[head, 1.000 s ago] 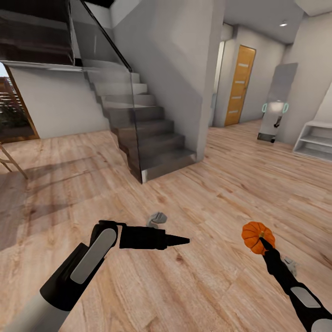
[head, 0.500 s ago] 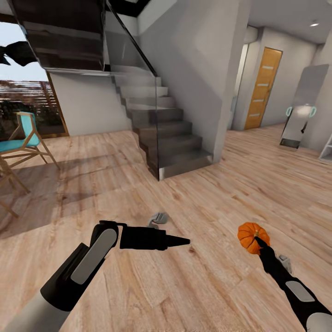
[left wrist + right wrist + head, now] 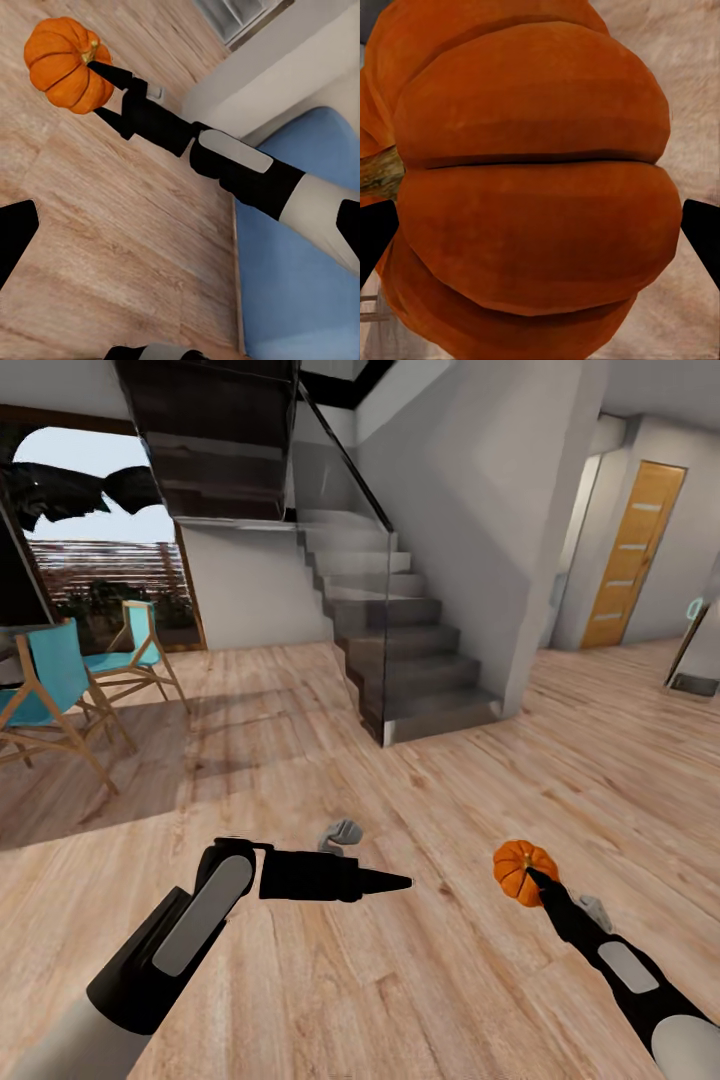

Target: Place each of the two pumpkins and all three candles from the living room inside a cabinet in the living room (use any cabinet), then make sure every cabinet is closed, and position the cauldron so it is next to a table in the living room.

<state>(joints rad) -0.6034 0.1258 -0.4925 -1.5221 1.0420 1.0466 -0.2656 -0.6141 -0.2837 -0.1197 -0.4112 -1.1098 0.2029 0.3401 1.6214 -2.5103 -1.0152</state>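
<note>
You are mid-carry: your right gripper (image 3: 530,874) is clamped on a pumpkin (image 3: 516,869), one finger on each flank, above bare wood floor (image 3: 420,980). Left gripper (image 3: 400,881) is wide open with nothing in it, well apart from the pumpkin. Next: drive until the cabinet comes ahead of the right gripper. No containers seen.
</note>
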